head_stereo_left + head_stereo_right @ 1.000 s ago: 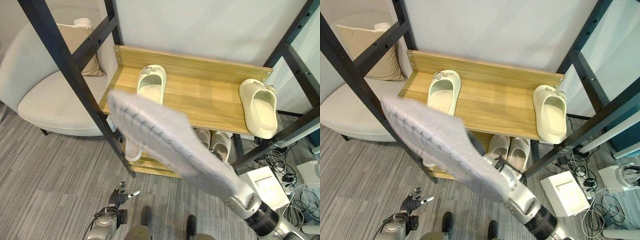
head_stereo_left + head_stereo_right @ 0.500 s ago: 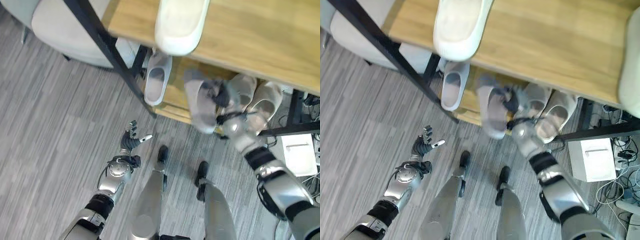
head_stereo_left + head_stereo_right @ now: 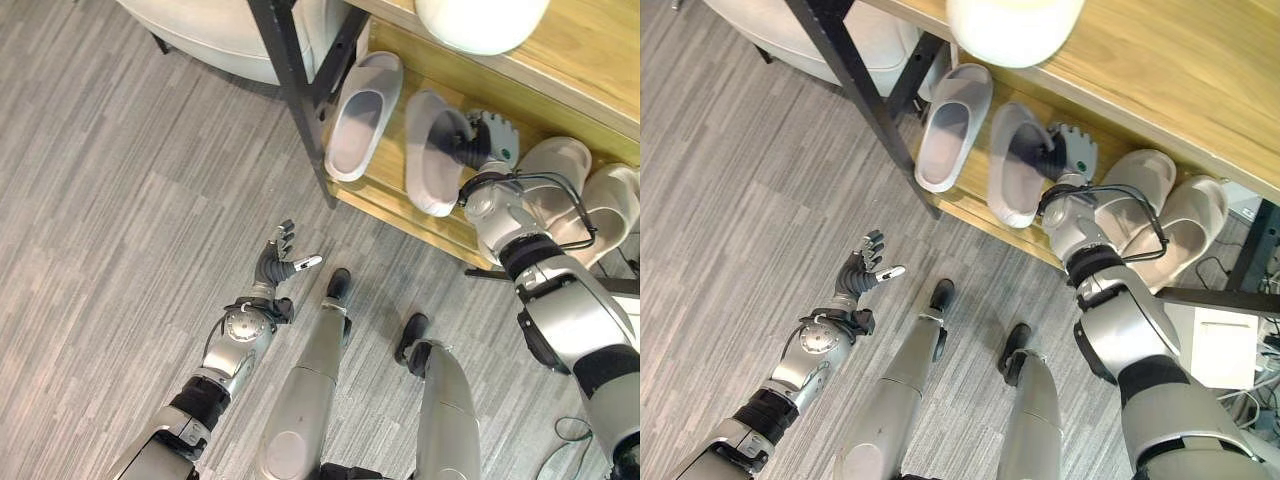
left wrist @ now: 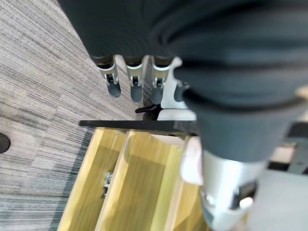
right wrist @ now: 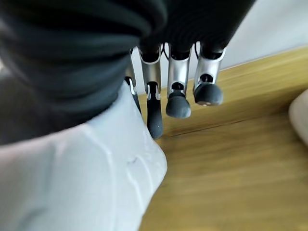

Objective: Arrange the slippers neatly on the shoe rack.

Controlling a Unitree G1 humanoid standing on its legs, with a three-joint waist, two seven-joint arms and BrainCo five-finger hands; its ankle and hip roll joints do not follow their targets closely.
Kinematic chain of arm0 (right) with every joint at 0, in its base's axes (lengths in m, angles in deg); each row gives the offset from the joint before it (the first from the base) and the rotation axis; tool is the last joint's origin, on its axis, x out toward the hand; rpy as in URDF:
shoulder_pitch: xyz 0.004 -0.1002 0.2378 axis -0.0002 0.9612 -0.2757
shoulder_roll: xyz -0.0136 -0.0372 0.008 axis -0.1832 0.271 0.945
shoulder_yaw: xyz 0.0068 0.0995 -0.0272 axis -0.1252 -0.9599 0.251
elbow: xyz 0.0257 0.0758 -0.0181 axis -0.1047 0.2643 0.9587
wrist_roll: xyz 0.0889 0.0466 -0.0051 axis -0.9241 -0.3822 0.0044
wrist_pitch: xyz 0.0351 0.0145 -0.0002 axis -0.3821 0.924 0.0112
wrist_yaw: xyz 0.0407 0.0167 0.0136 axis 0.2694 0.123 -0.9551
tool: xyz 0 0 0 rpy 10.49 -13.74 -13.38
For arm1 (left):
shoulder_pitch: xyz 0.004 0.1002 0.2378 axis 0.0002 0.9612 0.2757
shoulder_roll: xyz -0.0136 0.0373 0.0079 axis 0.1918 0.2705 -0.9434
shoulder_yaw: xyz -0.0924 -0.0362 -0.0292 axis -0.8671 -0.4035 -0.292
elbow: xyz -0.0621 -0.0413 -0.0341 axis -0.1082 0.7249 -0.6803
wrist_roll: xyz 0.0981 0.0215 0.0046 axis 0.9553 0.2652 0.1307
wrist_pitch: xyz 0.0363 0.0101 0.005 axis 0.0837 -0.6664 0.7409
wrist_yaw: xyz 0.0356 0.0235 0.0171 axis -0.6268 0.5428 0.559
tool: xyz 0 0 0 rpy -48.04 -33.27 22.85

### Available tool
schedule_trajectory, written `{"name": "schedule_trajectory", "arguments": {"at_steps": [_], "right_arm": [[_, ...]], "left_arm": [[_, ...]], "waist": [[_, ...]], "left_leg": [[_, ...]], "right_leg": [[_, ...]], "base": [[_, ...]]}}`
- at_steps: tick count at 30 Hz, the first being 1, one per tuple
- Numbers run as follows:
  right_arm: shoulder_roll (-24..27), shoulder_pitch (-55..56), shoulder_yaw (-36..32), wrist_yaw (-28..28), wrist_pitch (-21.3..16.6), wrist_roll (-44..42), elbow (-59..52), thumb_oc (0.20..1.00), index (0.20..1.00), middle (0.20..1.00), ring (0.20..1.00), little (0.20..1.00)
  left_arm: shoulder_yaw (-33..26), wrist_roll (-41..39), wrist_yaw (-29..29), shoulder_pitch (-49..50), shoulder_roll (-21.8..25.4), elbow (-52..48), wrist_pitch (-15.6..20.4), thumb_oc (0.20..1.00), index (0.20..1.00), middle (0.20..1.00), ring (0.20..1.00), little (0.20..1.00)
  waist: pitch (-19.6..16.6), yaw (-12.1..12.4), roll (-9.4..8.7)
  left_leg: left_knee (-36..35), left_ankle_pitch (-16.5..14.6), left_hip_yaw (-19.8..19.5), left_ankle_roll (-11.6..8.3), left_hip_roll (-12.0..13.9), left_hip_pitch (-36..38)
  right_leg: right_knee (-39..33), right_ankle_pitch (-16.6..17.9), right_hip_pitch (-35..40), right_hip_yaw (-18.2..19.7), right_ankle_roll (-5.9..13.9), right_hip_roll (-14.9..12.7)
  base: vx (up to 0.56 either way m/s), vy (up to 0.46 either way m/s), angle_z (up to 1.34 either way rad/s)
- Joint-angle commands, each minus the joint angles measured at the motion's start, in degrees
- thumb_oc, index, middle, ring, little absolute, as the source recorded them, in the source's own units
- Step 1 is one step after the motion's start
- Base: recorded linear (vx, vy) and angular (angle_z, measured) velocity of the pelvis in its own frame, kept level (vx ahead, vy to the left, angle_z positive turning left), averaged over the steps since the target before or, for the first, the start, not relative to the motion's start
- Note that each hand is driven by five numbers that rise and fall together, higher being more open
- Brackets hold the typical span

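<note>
Two grey slippers lie side by side on the rack's lower wooden shelf (image 3: 398, 205). The left one (image 3: 358, 120) lies alone. My right hand (image 3: 487, 135) is at the toe end of the right one (image 3: 425, 165). Its fingers (image 5: 177, 91) are straight and spread over the wood, and the slipper (image 5: 82, 173) rests against the hand's thumb side. My left hand (image 3: 272, 268) hangs low over the floor, open and holding nothing.
A cream pair (image 3: 556, 168) sits further right on the lower shelf. Another cream slipper (image 3: 480, 15) lies on the top shelf (image 3: 600, 60). A black rack post (image 3: 295, 90) stands left of the grey slippers, with an armchair (image 3: 210, 20) beyond. A white box (image 3: 1225, 345) sits on the floor.
The camera has tipped down to the lower shelf. My right hand has carried the grey slipper down from in front of the top shelf and set it beside the other grey one.
</note>
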Motion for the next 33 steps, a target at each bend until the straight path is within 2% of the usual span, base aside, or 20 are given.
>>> {"name": "schedule_trajectory", "arguments": {"at_steps": [1, 2, 3, 4, 7, 8, 10, 13, 18, 20, 25, 26, 28, 29, 30, 31, 32, 33], "right_arm": [[3.7, -2.1, 2.2, 0.1, 0.2, -2.7, 2.0, 1.000, 1.000, 1.000, 1.000, 1.000], [3.3, -3.6, 2.6, -1.2, 0.8, -3.3, 4.8, 1.000, 1.000, 1.000, 1.000, 1.000], [3.1, -3.8, 2.7, -1.7, 0.8, -3.8, 5.3, 1.000, 1.000, 1.000, 1.000, 1.000], [2.7, -3.9, 2.1, -1.5, 0.6, -5.1, 5.1, 1.000, 1.000, 1.000, 1.000, 1.000], [2.1, -2.3, 2.2, -2.3, -0.6, -6.6, 2.9, 1.000, 1.000, 1.000, 1.000, 1.000], [1.4, -0.8, 2.4, -3.5, -1.7, -7.4, 1.8, 1.000, 1.000, 1.000, 1.000, 1.000], [0.4, 0.2, 1.7, -4.0, -2.0, -9.1, 2.2, 1.000, 1.000, 1.000, 1.000, 1.000], [-2.0, 3.0, -2.9, -2.5, -3.8, -16.2, 0.3, 1.000, 1.000, 1.000, 1.000, 1.000], [-7.6, 9.3, -13.0, -1.7, -9.5, -34.1, -3.9, 1.000, 1.000, 1.000, 1.000, 1.000], [-7.6, 9.7, -13.4, -2.3, -9.6, -35.1, -3.4, 1.000, 1.000, 1.000, 1.000, 1.000], [-8.9, 10.0, -16.7, -7.8, -10.2, -46.5, 1.0, 1.000, 1.000, 1.000, 1.000, 1.000], [-9.4, 10.0, -17.5, -9.4, -10.4, -50.8, 1.8, 1.000, 1.000, 1.000, 1.000, 1.000], [-10.0, 8.7, -18.2, -10.6, -10.8, -55.4, 2.2, 1.000, 1.000, 1.000, 1.000, 1.000], [-10.2, 7.9, -18.2, -11.1, -10.7, -56.5, 2.3, 1.000, 1.000, 1.000, 1.000, 1.000], [-10.3, 7.9, -18.1, -11.1, -10.7, -56.6, 2.4, 1.000, 1.000, 1.000, 1.000, 1.000], [-11.0, 5.6, -18.7, -12.1, -11.5, -61.0, 1.8, 1.000, 1.000, 1.000, 1.000, 1.000], [-11.4, 4.9, -19.0, -11.8, -12.2, -63.1, 1.5, 1.000, 1.000, 1.000, 1.000, 1.000], [-11.2, 3.9, -19.4, -11.9, -12.3, -63.8, 1.6, 1.000, 1.000, 1.000, 1.000, 1.000]], "left_arm": [[1.5, -1.9, -0.5, 0.2, -0.1, -3.1, 1.9, 1.000, 1.000, 1.000, 1.000, 1.000], [1.7, -1.9, -0.6, 0.1, 0.0, -3.3, 1.6, 1.000, 1.000, 1.000, 1.000, 1.000], [1.8, -1.8, -0.6, 0.1, 0.0, -3.1, 1.6, 1.000, 1.000, 1.000, 1.000, 1.000], [1.6, -1.8, -0.5, 0.0, -0.2, -3.1, 1.4, 1.000, 1.000, 1.000, 1.000, 1.000], [1.1, -1.4, -0.2, -0.5, -0.5, -2.8, 1.4, 1.000, 1.000, 1.000, 1.000, 1.000], [0.6, -1.2, -0.1, -0.8, -0.5, -3.2, 1.6, 1.000, 1.000, 1.000, 1.000, 1.000], [0.3, -1.3, 0.0, -0.7, -0.4, -3.5, 1.7, 1.000, 1.000, 1.000, 1.000, 1.000], [-0.7, -1.4, 1.2, -0.5, -0.4, -4.5, 1.8, 1.000, 1.000, 1.000, 1.000, 1.000], [-2.6, -0.4, 2.7, -0.5, -0.8, -3.5, 1.1, 1.000, 1.000, 1.000, 1.000, 1.000], [-2.6, -0.5, 2.7, -0.4, -0.7, -3.7, 1.1, 1.000, 1.000, 1.000, 1.000, 1.000], [-2.3, -1.2, 1.1, 0.0, 0.2, -4.7, 0.8, 1.000, 1.000, 1.000, 1.000, 1.000], [-2.3, -1.5, 0.5, 0.2, 0.3, -4.9, 0.6, 1.000, 1.000, 1.000, 1.000, 1.000], [-2.0, -1.6, 0.3, 0.4, 0.5, -4.9, 0.3, 1.000, 1.000, 1.000, 1.000, 1.000], [-1.9, -1.5, 0.2, 0.5, 0.6, -4.9, 0.1, 1.000, 1.000, 1.000, 1.000, 1.000], [-2.0, -1.5, 0.2, 0.5, 0.6, -4.9, 0.1, 1.000, 1.000, 1.000, 1.000, 1.000], [-1.8, -1.4, 0.1, 0.5, 0.8, -4.8, 0.0, 1.000, 1.000, 1.000, 1.000, 1.000], [-1.8, -1.8, 0.2, 0.5, 0.7, -4.6, -0.1, 1.000, 1.000, 1.000, 1.000, 1.000], [-1.7, -1.9, 0.2, 0.3, 0.7, -4.7, 0.0, 1.000, 1.000, 1.000, 1.000, 1.000]], "waist": [[-3.4, 1.6, 2.15], [-3.4, 2.0, 2.27], [-3.4, 2.0, 2.21], [-3.4, 2.0, 2.24], [-3.4, 1.7, 2.14], [-3.4, 1.4, 2.01], [-3.4, 1.2, 1.82], [-3.3, 0.7, 1.58], [-2.8, -0.3, 1.16], [-2.7, -0.3, 1.20], [-2.3, 0.9, 1.74], [-2.4, 1.4, 1.87], [-2.3, 1.9, 2.13], [-2.1, 2.2, 2.51], [-2.3, 2.2, 2.33], [-1.9, 2.8, 3.01], [-2.1, 3.0, 2.91], [-2.3, 3.1, 3.01]], "left_leg": [[5.4, -7.8, 1.1, 2.91, -1.3, 2.0], [5.9, -8.2, 1.1, 2.95, -1.4, 2.3], [7.2, -10.5, 1.0, 2.97, -1.5, 2.9], [7.6, -10.7, 0.9, 3.01, -1.6, 3.0], [7.9, -11.0, 0.8, 3.07, -1.6, 3.7], [6.7, -9.1, 0.6, 3.08, -1.5, 4.0], [6.5, -9.2, 0.6, 3.09, -1.4, 4.5], [5.8, -9.1, 0.8, 3.07, -1.1, 5.5], [5.3, -9.0, 1.4, 3.07, -0.8, 6.5], [5.2, -8.9, 1.3, 3.06, -0.9, 6.5], [4.5, -8.2, 1.1, 2.92, -0.8, 6.2], [4.6, -9.8, 0.9, 2.83, -0.9, 6.7], [3.8, -9.3, 0.7, 2.82, -1.0, 6.6], [3.1, -7.2, 0.8, 2.79, -1.0, 6.0], [3.5, -9.1, 0.8, 2.79, -1.0, 6.6], [2.7, -6.9, 0.8, 2.85, -1.1, 6.1], [3.0, -8.7, 0.6, 2.88, -1.2, 6.8], [2.8, -8.7, 0.6, 2.89, -1.3, 6.9]], "right_leg": [[-2.4, 1.5, 3.5, 2.0, 1.85, 2.7], [-1.6, 1.0, 3.6, 1.9, 1.71, 2.7], [-0.4, -0.9, 4.3, 2.1, 1.96, 2.6], [-0.1, -1.3, 4.5, 2.2, 1.80, 2.5], [0.5, -2.0, 5.2, 2.0, 1.58, 2.4], [-0.3, -0.6, 5.5, 1.7, 1.02, 2.4], [-0.5, -0.6, 6.0, 1.6, 0.96, 2.5], [-0.9, -0.5, 6.7, 1.7, 0.83, 2.6], [-1.3, -0.5, 7.3, 2.1, 0.63, 2.7], [-1.5, -0.5, 7.4, 2.1, 0.61, 2.7], [-2.3, 0.0, 7.4, 1.7, 0.66, 2.7], [-2.4, -1.4, 7.9, 1.9, 1.07, 2.6], [-3.2, -0.9, 7.9, 1.8, 1.24, 2.5], [-3.8, 0.8, 7.2, 1.4, 1.02, 2.4], [-3.4, -0.7, 7.8, 1.8, 1.30, 2.5], [-4.0, 1.0, 7.2, 1.3, 1.03, 2.5], [-3.8, -0.6, 7.9, 1.6, 1.30, 2.6], [-3.9, -0.7, 8.1, 1.6, 1.33, 2.5]], "base": [[0.05, -0.018, 0.08], [0.12, -0.022, 0.12], [0.13, -0.026, 0.14], [0.12, -0.028, 0.11], [0.01, -0.016, 0.07], [-0.04, -0.013, 0.09], [-0.03, -0.008, 0.12], [0.00, 0.001, 0.02], [-0.01, 0.009, -0.03], [-0.03, -0.001, -0.09], [-0.03, -0.021, -0.03], [0.06, -0.055, 0.01], [-0.03, -0.027, 0.01], [0.00, 0.000, 0.00], [-0.10, 0.014, 0.04], [0.09, -0.028, 0.07], [0.01, -0.009, 0.09], [0.11, -0.028, 0.04]]}}
